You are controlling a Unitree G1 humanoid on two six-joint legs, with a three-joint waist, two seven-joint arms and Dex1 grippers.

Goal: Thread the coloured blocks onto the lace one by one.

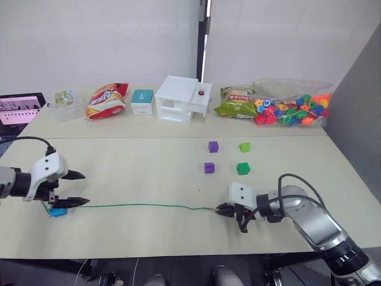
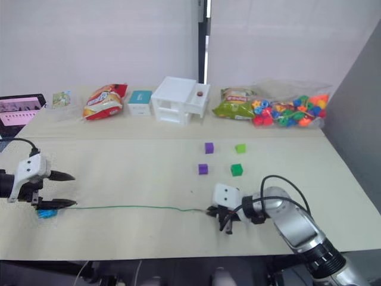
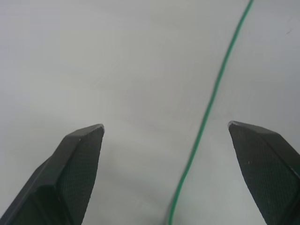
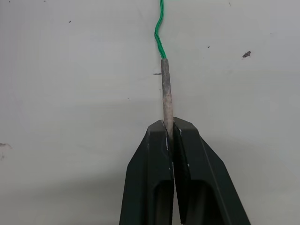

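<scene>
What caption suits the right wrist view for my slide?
Right claw shut on the lace's stiff pale tip over the table.

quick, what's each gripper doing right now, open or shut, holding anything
Left gripper: open, holding nothing; the lace runs between its fingers.
Right gripper: shut on the lace's stiff tip.

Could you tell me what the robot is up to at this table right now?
It is threading blocks onto a green lace that lies across the table. The right gripper is shut on the lace's stiff tip. The left gripper is open over the other end, where a blue block sits. Two purple blocks and two green ones wait loose.
</scene>
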